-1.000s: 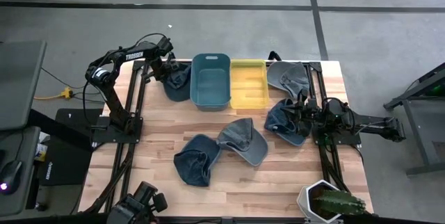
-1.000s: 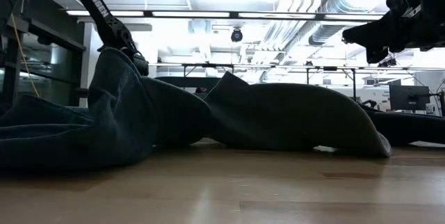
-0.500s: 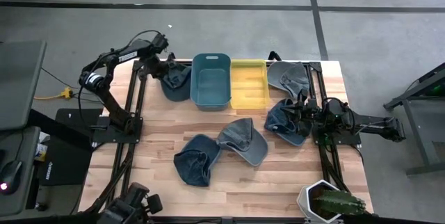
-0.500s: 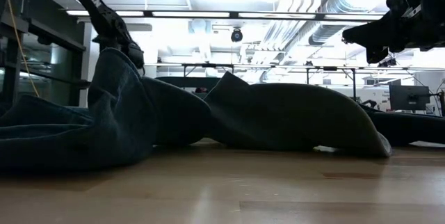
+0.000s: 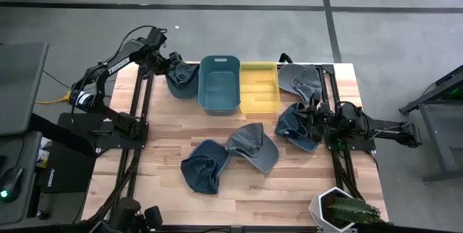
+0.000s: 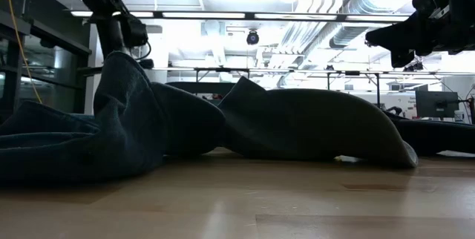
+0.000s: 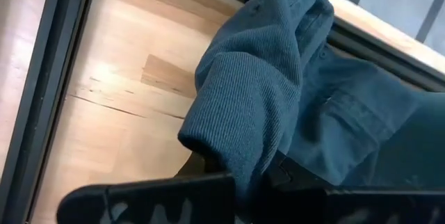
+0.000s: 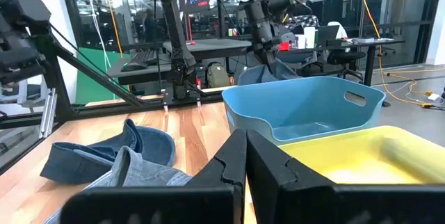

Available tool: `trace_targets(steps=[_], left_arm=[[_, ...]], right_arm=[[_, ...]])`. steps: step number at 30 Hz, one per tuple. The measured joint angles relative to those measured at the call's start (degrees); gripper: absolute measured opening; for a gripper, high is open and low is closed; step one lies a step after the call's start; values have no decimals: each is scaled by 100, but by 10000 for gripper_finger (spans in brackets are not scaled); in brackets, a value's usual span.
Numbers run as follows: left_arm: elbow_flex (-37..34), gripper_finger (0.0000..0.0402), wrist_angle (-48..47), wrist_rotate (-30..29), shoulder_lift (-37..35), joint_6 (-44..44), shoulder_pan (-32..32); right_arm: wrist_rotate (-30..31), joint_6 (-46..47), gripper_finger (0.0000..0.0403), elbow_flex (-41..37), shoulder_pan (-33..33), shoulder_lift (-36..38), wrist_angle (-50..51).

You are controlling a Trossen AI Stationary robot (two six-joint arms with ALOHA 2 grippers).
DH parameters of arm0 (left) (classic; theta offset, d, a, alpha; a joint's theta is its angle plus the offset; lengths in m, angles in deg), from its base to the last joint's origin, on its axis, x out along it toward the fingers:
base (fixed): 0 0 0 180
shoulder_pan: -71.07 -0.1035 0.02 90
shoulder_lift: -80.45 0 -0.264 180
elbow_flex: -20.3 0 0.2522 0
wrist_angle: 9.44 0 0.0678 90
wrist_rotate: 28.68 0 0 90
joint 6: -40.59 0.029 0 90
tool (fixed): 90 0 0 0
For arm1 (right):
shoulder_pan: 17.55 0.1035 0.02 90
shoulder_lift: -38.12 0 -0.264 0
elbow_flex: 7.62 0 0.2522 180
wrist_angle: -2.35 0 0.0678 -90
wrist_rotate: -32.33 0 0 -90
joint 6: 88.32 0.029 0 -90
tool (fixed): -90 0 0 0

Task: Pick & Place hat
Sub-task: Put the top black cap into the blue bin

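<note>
Treat the blue hat (image 5: pixel 184 78) at the desk's far left corner as soft, light cloth, which your left gripper (image 5: pixel 172 64) jaws hold pinched by a fold.

A: What is the bench (image 5: pixel 239 182) made of?

B: Pale wood in butcher-block strips, smooth with a soft sheen; the low view shows it reflecting the ceiling lights.

A: And the hat (image 7: pixel 264 92) in the left wrist view?

B: Blue-teal cloth, finely ribbed like corduroy, matt, with stitched seams.

A: The other hats?

B: The grey hat (image 5: pixel 255 146) looks like soft, matt woven fabric; the dark blue hat (image 5: pixel 202 166) resembles denim.

A: The bins?

B: The teal bin (image 8: pixel 306 109) and yellow bin (image 8: pixel 361 161) are smooth moulded plastic, slightly glossy.

A: The arms?

B: Dark, matt, hard-surfaced.
</note>
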Motion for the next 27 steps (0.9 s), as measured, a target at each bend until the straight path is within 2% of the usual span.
trace_targets(steps=[16, 24, 27], left_arm=[[21, 0, 210, -93, -674, 78, 0], [603, 0, 189, -87, -1016, 440, 0], [883, 0, 192, 173, -1100, 613, 0]], right_arm=[[0, 0, 5, 0, 1, 0, 0], [0, 0, 7, 0, 1, 0, 0], [0, 0, 7, 0, -1, 0, 0]])
